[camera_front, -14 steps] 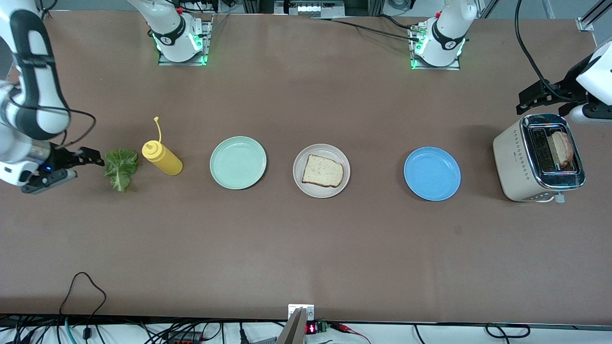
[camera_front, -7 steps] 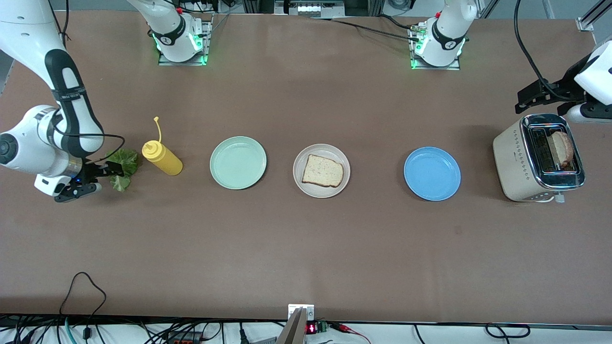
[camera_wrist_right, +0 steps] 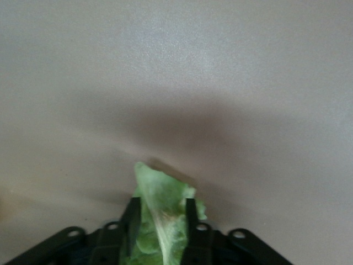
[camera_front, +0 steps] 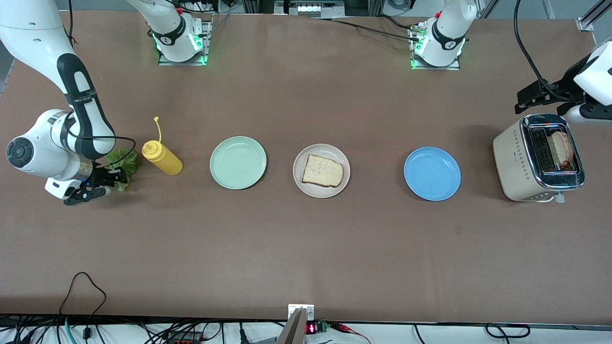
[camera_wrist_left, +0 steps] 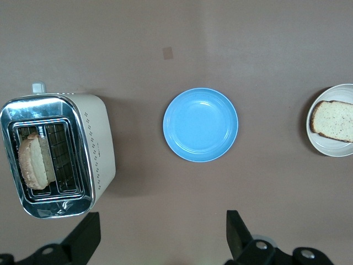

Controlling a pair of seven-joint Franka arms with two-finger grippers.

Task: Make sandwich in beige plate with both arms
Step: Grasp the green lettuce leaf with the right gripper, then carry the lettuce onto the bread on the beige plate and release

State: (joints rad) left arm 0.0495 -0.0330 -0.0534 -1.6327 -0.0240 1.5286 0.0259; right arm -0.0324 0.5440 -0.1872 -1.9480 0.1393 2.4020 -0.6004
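Right claw [camera_front: 98,184] of mine sits low at the right arm's end of the brown bench [camera_front: 306,248], fingers [camera_wrist_right: 131,223] pinching a crinkled green lettuce leaf [camera_wrist_right: 160,221] beside a yellow squeeze bottle [camera_front: 161,157]. That leaf is meant for the round beige plate [camera_front: 301,184] mid-bench, where one pale toasted bread slice [camera_front: 323,171] lies waiting. Left claw [camera_wrist_left: 160,243], spread wide and empty, hangs near the cream toaster [camera_front: 514,160] holding the second slice [camera_front: 563,148], between uses.
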